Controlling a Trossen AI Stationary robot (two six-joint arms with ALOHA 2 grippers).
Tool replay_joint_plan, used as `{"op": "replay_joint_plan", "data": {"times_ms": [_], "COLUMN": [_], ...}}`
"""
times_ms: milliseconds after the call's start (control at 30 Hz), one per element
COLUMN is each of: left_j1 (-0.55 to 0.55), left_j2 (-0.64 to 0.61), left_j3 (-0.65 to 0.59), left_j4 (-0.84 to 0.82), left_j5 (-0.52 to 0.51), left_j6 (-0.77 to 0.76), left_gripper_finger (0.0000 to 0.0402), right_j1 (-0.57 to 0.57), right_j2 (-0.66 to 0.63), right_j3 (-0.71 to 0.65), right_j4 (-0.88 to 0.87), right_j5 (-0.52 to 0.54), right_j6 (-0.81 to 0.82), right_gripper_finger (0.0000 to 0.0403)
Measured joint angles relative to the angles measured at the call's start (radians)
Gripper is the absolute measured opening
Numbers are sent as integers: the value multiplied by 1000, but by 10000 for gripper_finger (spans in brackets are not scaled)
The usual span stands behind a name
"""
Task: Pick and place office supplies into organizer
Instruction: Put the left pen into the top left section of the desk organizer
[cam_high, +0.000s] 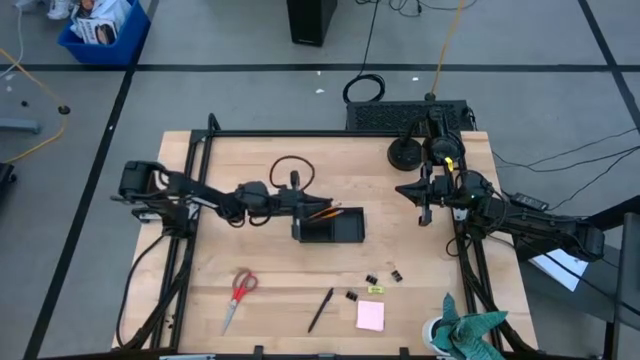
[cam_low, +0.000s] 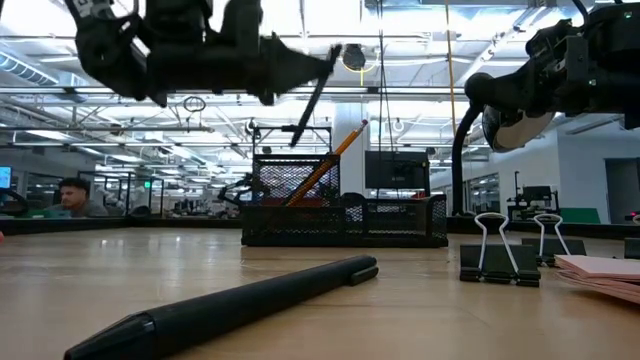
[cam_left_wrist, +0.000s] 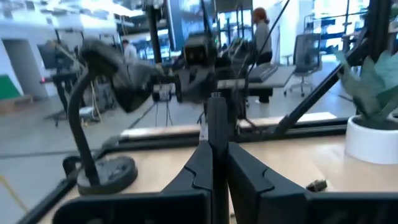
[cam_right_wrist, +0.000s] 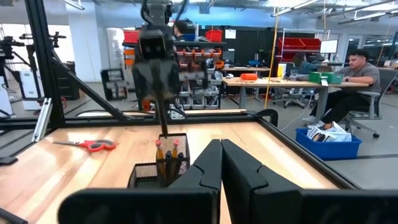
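The black mesh organizer (cam_high: 330, 227) sits mid-table with orange pencils (cam_high: 322, 212) leaning in its tall cup (cam_right_wrist: 165, 163). My left gripper (cam_high: 300, 205) hovers over the organizer's left end, shut on a black pen (cam_low: 316, 98). My right gripper (cam_high: 425, 205) is shut and empty, to the organizer's right. On the table's near part lie red-handled scissors (cam_high: 238, 293), a second black pen (cam_high: 320, 310), black binder clips (cam_high: 383, 276), a small yellow pad (cam_high: 375, 290) and a pink sticky-note pad (cam_high: 370, 315). My left gripper pinches the black pen near its upper end (cam_left_wrist: 216, 121) between its two fingers (cam_left_wrist: 198, 167). The fingers come roughly level from the table's left and lie across the pen. The pen hangs slanted below them, lifted clear, its lower tip (cam_low: 294, 143) just above the cup's rim.
A black gooseneck stand (cam_high: 405, 155) is at the far right, behind my right gripper. A teal plant in a white pot (cam_high: 462, 328) stands at the near right corner. A black frame (cam_high: 205, 135) borders the table. People sit in the room beyond.
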Motion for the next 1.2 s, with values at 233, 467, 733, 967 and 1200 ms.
{"op": "replay_joint_plan", "data": {"times_ms": [233, 467, 733, 967, 1200], "left_j1": [0, 6, 6, 6, 6], "left_j2": [119, 129, 129, 129, 128], "left_j3": [43, 27, -9, -34, -35], "left_j4": [4, -43, -64, -63, -93], "left_j5": [1, -6, -25, -46, -80], "left_j6": [3, 10, -8, -38, -67], "left_gripper_finger": [20, 27, 30, 30, 30], "right_j1": [0, 0, 0, 0, 0], "right_j2": [0, 0, 0, 0, 0], "right_j3": [0, 0, 0, 0, 0], "right_j4": [0, 0, 0, 0, 0], "right_j5": [2, 2, 2, 2, 3], "right_j6": [0, -2, -1, -3, -1], "right_gripper_finger": [0, 0, 0, 0, 0]}}
